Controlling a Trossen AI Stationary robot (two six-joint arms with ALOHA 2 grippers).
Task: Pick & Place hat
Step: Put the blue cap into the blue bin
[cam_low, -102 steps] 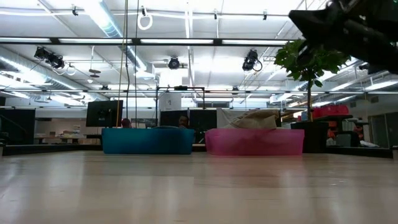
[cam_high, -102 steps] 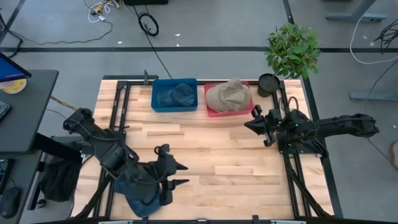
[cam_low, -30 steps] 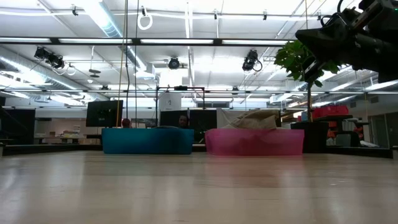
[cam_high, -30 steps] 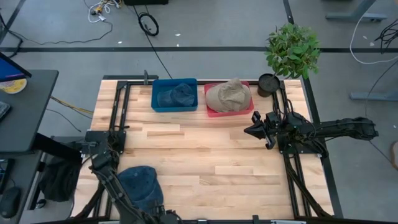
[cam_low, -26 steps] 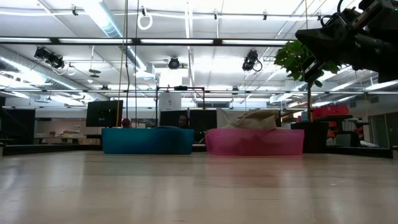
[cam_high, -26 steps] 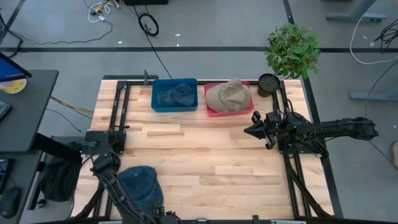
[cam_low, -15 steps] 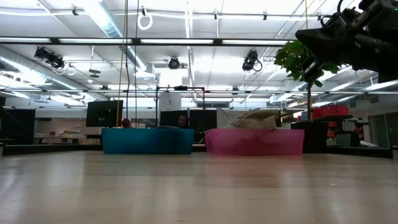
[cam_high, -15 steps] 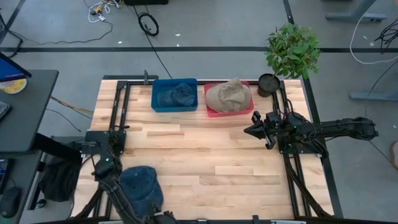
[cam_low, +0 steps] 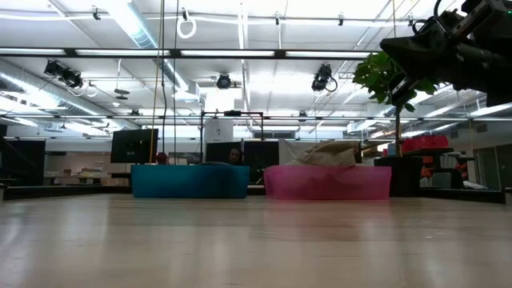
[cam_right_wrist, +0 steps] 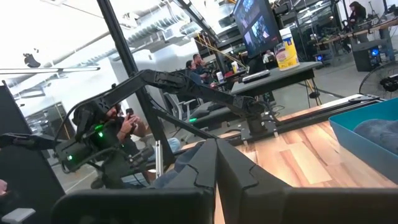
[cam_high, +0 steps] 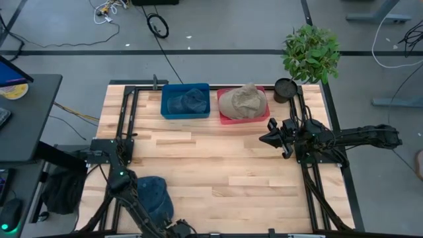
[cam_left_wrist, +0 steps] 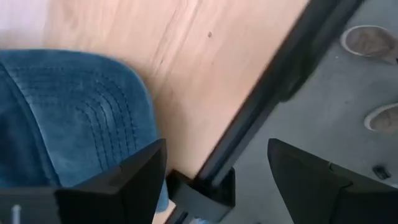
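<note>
The hat (cam_high: 153, 194) at the bench's near left edge is denim blue with rows of stitched arcs. The bench (cam_high: 218, 165) is pale wood in planks, framed in black. A blue bin (cam_high: 166, 110) holds a blue hat; a pink bin (cam_high: 221, 118) holds a tan hat (cam_high: 243, 100). The plant (cam_high: 310, 53) is green in a black pot.

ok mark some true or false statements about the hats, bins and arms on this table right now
1. A tan hat sits in the pink bin. True.
2. The blue bin is empty. False: a blue hat lies in it.
3. A loose blue hat lies at the table's near left corner. True.
4. The left gripper is clamped on that loose hat. False: its fingers are open, beside the hat at the table edge.
5. The right gripper's fingers are shut and hold nothing. True.
</note>
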